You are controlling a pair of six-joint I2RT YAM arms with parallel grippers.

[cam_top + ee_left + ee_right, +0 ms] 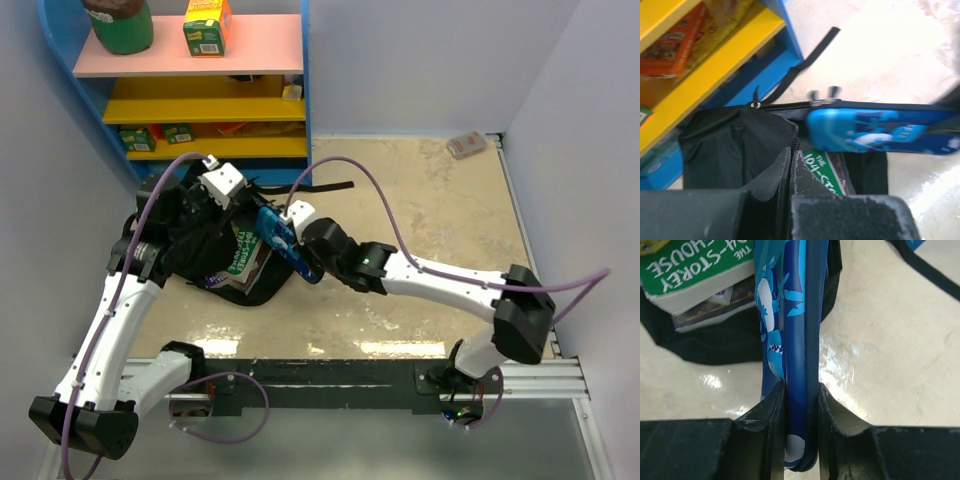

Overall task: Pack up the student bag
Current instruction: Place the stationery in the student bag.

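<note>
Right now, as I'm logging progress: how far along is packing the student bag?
Done: a green book and another beneath it lie in the student bag. In hand: the left gripper pinches the bag's fabric, while the right gripper clamps the blue pencil case at its mouth. Left: getting the case inside.

Bright even light, glare on table (pixel 400 345), left wrist view blurred

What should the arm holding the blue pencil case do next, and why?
Probably slide the pencil case into the student bag, beside the green book: the right gripper clamps it on edge at the opening, whose edge the left gripper pinches.
</note>
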